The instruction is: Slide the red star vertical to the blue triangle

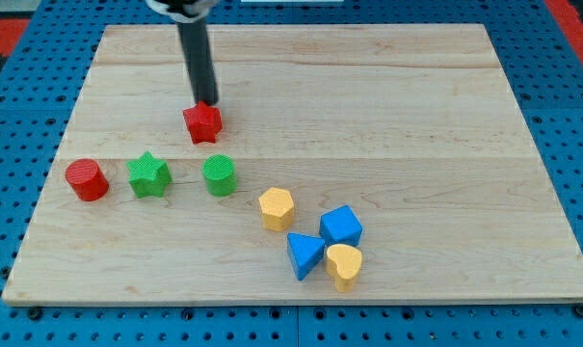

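Note:
The red star (202, 122) lies on the wooden board at the upper left of centre. My tip (206, 102) touches the star's top edge, with the dark rod rising up and left from it. The blue triangle (304, 254) lies near the view's bottom, right of centre, well below and to the right of the star. It sits against a blue cube (341, 226) and a yellow heart (345, 265).
A red cylinder (86, 180), a green star (148, 174) and a green cylinder (219, 175) form a row at the left. A yellow hexagon (276, 208) lies just up-left of the blue triangle. The board's edge (291, 301) borders blue pegboard.

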`<state>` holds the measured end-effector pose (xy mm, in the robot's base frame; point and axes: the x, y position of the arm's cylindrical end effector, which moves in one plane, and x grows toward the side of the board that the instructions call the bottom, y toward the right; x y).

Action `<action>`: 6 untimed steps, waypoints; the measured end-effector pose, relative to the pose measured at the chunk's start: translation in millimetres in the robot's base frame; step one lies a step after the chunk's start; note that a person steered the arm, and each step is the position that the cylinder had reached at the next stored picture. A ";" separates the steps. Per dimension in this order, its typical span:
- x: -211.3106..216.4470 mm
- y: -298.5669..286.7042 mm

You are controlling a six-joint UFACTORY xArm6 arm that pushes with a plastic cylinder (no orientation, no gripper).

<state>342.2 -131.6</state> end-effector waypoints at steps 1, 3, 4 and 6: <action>40.1 -19.3; 68.8 31.0; 51.2 40.6; 25.7 53.2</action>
